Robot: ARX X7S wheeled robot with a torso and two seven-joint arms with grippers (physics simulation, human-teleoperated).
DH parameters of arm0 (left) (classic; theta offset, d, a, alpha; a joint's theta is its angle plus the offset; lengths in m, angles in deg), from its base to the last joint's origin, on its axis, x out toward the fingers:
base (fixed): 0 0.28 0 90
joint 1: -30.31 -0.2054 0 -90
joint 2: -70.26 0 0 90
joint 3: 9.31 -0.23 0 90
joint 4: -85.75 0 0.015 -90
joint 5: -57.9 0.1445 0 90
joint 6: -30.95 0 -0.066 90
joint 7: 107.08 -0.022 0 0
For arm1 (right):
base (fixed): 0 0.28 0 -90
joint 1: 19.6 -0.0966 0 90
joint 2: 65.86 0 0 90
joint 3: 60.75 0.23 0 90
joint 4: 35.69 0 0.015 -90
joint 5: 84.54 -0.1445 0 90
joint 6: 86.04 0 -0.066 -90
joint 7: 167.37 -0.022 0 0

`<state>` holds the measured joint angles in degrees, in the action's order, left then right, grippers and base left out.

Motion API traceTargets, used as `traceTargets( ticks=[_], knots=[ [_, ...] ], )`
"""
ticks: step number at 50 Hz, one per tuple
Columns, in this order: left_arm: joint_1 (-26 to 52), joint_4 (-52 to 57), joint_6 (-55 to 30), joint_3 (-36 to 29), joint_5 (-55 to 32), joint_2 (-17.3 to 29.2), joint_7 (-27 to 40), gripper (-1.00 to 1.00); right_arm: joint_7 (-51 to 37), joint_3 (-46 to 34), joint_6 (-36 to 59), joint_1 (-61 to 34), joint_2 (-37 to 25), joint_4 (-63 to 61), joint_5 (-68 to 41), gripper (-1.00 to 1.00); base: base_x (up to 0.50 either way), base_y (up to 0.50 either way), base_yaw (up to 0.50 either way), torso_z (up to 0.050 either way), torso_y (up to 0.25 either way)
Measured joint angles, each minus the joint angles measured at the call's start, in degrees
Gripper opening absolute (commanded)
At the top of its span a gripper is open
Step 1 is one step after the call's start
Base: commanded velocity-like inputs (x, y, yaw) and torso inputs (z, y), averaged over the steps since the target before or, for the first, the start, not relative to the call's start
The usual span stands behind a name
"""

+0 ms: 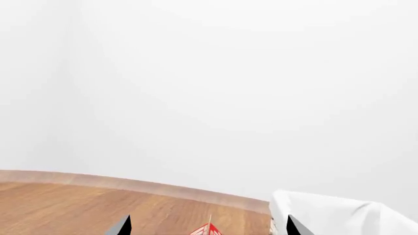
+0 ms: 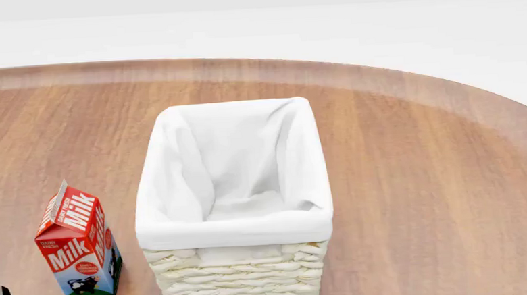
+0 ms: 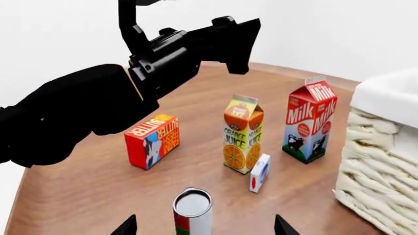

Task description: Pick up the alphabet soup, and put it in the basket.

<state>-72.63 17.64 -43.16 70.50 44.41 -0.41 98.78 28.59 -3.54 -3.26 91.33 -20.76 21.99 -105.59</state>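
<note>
The alphabet soup is an upright can with a silver lid and a red, white and green label. In the right wrist view it stands on the wooden table, in line with the gap of my right gripper. That gripper is open, its fingertips wide of the can on both sides and not touching it. The basket, pale wicker with a white cloth lining, stands mid-table and holds nothing; the right wrist view also shows the basket. My left gripper is open and holds nothing, hovering above the table.
A milk carton stands left of the basket. In the right wrist view the milk carton, an orange juice carton, a small white box and a butter box stand beyond the can. My black left arm hangs above them.
</note>
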Motion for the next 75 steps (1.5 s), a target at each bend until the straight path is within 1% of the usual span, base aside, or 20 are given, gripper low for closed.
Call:
traceTargets(
  ticks=[28, 75],
  knots=[
    [-0.18, 0.51, -0.26, -0.42, 0.11, 0.41, 0.55, 1.00, -2.65, -2.24, 6.41, -1.40, 0.92, 0.99, 4.55, 1.00, 0.00, 0.00, 0.00, 0.000, 0.000],
    [-0.06, 0.57, -0.23, -0.90, 0.11, 0.96, 1.33, 1.00, -4.60, -3.09, 9.73, -4.54, 2.80, 3.28, 6.95, 1.00, 0.00, 0.00, 0.00, 0.000, 0.000]
  ],
)
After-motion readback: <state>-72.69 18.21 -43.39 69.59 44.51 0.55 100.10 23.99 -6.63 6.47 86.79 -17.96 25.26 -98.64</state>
